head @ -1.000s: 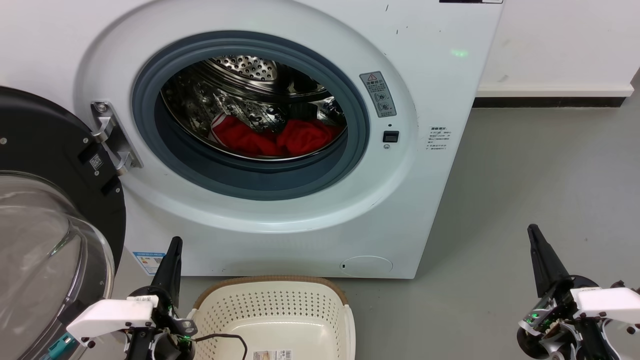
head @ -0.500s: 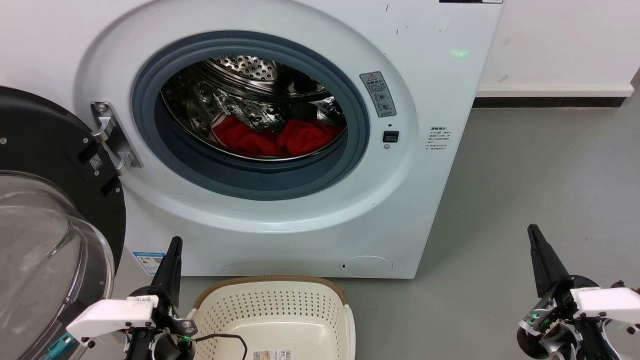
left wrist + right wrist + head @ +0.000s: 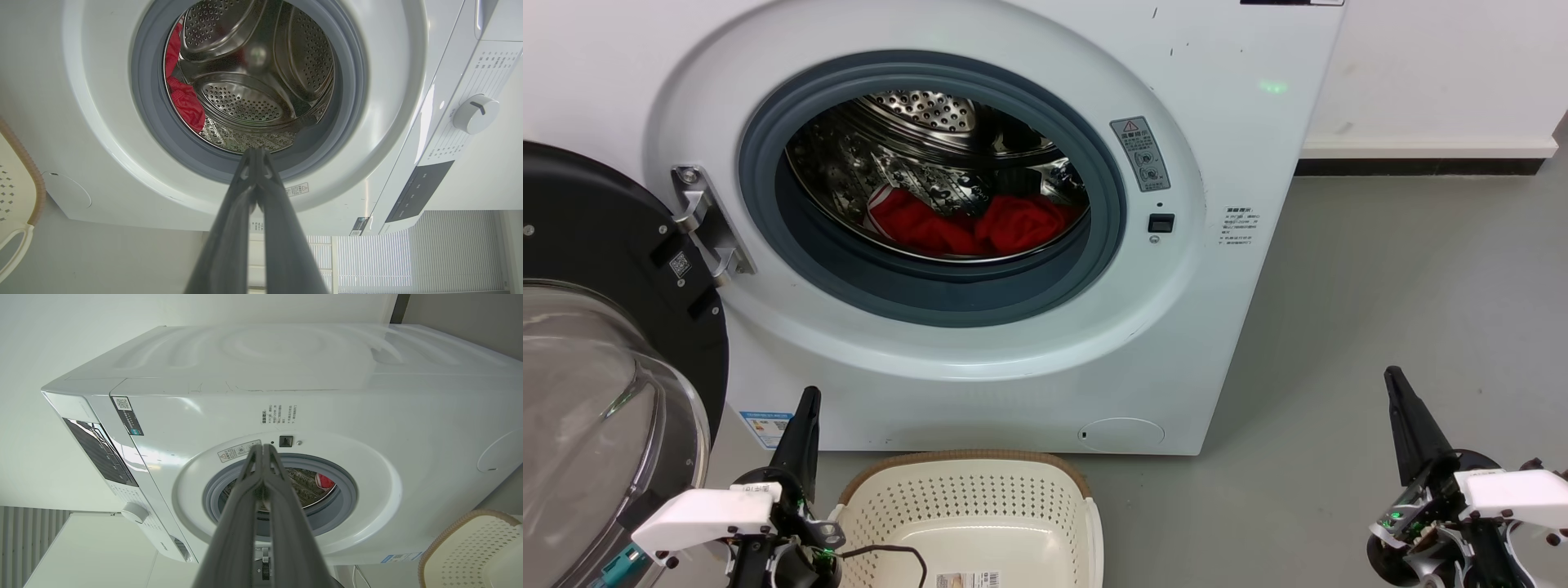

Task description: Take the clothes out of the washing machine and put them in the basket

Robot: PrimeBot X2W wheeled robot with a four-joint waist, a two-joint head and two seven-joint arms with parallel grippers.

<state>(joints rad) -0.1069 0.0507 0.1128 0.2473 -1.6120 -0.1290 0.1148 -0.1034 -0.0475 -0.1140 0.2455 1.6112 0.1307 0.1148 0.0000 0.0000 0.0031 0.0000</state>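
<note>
left tool (image 3: 809,394) and right tool (image 3: 1392,375) hang well apart from the clothes (image 3: 964,226).

Washing machine (image 3: 980,359) porthole stands unobstructed; door (image 3: 596,327) swung aside left

A grey floor (image 3: 1380,286) spreads on the right; behind it stands a white wall (image 3: 1437,65), with a white skirting board (image 3: 1421,149) at its foot and a black strip (image 3: 1413,167) beneath; a pale ribbed panel (image 3: 367,261) shows in the left wrist view.

Bright even light, glare on washing machine (image 3: 327,396), wrist views warped
</note>
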